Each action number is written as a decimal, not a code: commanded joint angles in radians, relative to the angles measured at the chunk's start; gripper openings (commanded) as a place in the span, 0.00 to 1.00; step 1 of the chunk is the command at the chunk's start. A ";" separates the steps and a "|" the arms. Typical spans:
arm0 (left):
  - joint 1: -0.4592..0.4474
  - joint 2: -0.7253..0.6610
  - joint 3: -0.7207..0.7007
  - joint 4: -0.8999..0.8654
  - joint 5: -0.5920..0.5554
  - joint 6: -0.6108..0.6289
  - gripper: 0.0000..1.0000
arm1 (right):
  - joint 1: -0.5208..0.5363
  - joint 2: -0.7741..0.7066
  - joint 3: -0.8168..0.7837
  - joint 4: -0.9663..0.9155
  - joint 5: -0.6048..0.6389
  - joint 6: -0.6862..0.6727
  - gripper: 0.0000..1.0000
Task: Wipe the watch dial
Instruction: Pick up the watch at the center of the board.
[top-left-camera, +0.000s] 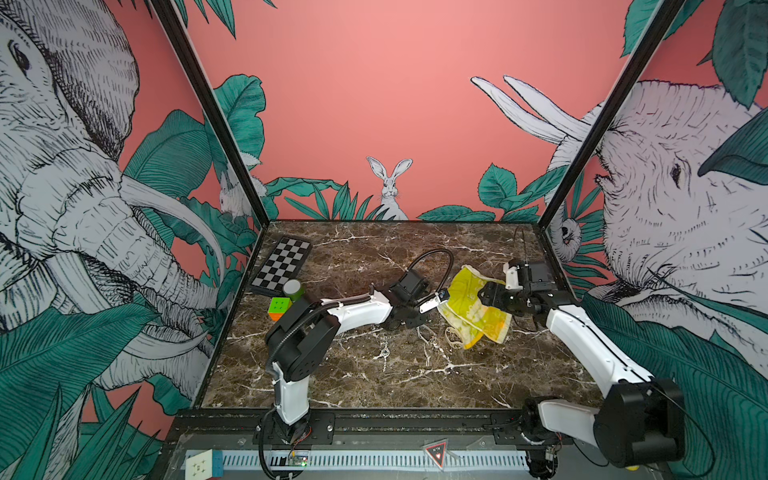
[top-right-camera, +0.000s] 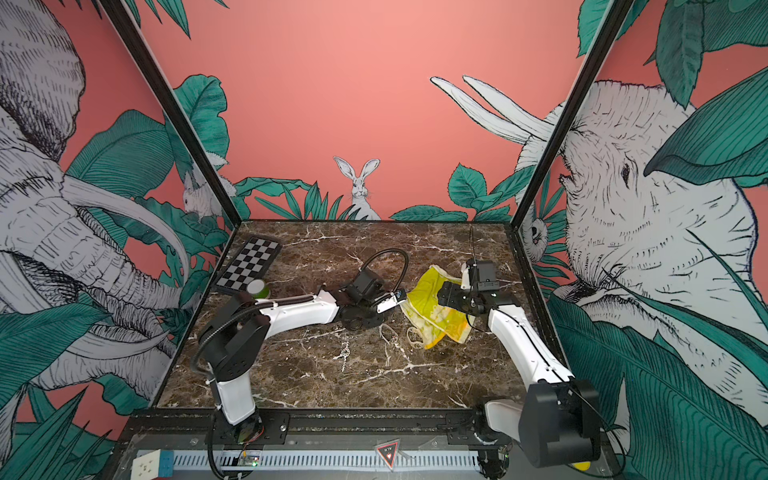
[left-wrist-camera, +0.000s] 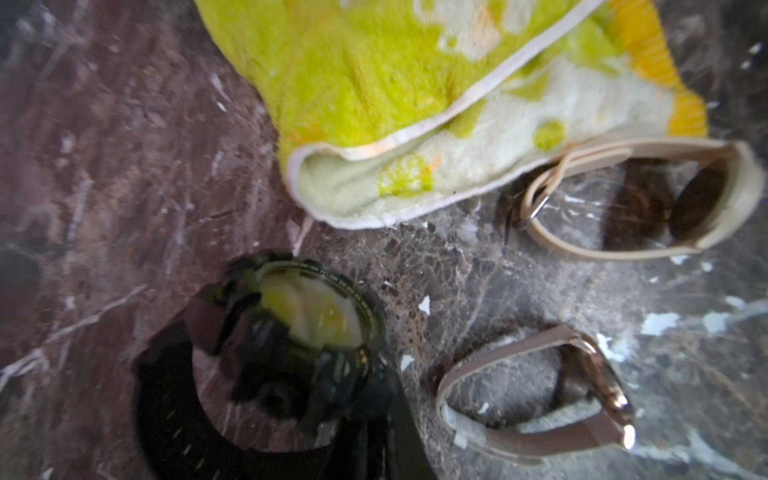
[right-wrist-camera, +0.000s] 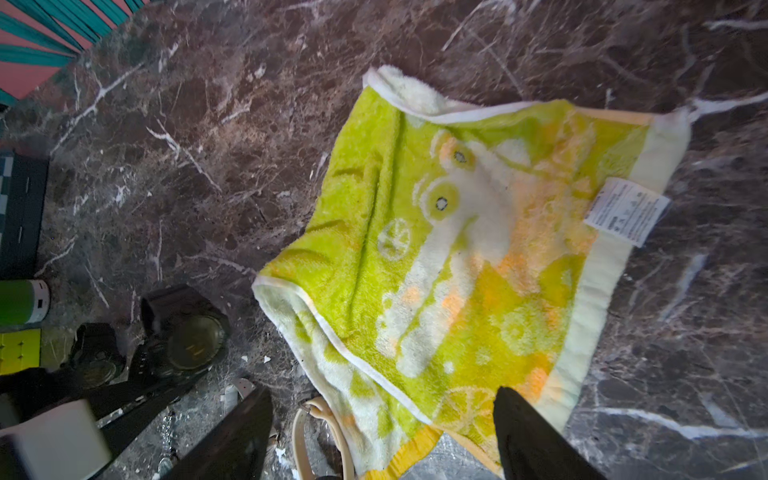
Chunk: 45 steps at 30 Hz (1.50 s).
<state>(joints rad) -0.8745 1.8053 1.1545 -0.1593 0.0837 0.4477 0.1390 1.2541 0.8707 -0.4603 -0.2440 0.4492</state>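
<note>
black watch (left-wrist-camera: 307, 324): clamped in my left gripper (top-left-camera: 434, 302) near the table's (top-left-camera: 374, 386) middle, dial uncovered; towel (right-wrist-camera: 457, 249): flat toward the right edge, my right gripper (right-wrist-camera: 380, 395) agape above it; wiping seemingly not begun.

Towel (right-wrist-camera: 457, 249) lime, orange, cream; watch (left-wrist-camera: 291, 332) black; tabletop (top-left-camera: 374, 374) brown marble, white veins.

Nothing can be read. The white care tag (right-wrist-camera: 627, 210) on the towel (right-wrist-camera: 415, 232), ahead of the right gripper (right-wrist-camera: 382, 398), carries print too small to read. The triangular sign (top-left-camera: 435, 453) is equally illegible.
</note>
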 joint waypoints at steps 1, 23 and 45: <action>-0.003 -0.120 -0.084 0.140 0.000 -0.019 0.00 | 0.031 0.045 0.053 0.021 0.015 0.023 0.81; 0.101 -0.492 -0.510 0.582 0.276 -0.129 0.00 | 0.314 0.424 0.357 -0.063 0.189 0.072 0.71; 0.120 -0.405 -0.501 0.604 0.381 -0.151 0.00 | 0.384 0.652 0.494 -0.130 0.278 0.032 0.69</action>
<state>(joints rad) -0.7601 1.3983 0.6544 0.4397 0.4217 0.3027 0.5114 1.8866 1.3392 -0.5907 0.0334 0.4911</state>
